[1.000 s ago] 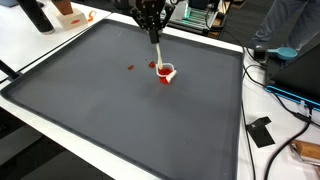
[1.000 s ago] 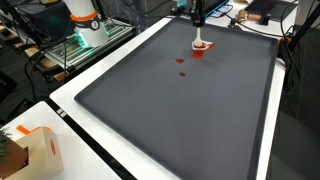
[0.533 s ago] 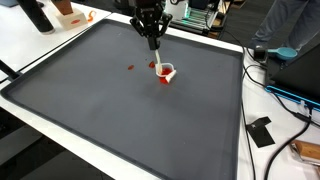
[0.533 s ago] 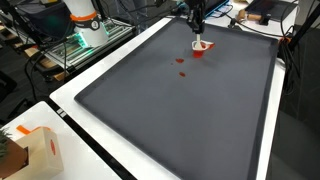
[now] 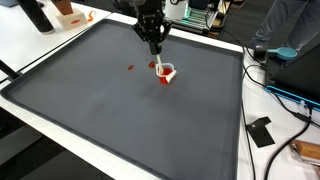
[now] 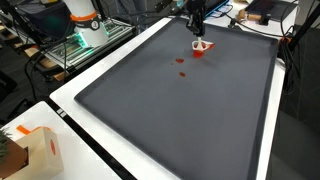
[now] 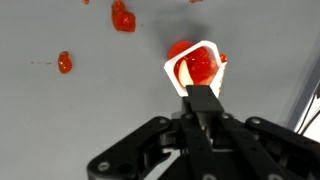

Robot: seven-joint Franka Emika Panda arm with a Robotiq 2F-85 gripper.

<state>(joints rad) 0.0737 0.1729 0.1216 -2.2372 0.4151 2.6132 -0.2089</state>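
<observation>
The gripper [image 7: 201,95], jaws clenched on what looks like a thin white stick [image 5: 156,62], hangs just over the red-filled cup [image 7: 195,66] standing on the mat's [image 5: 120,120] far part.

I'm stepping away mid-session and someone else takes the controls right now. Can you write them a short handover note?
Gripper: jaws shut on a thin white utensil, whose lower end is inside the white cup. Whether it touches the cup cannot be told.
Cup: upright on the dark mat, with red material inside.
Done: some red material is in the cup.
Left: red blobs lie loose on the mat beside the cup; the wrist view shows one and another.
</observation>
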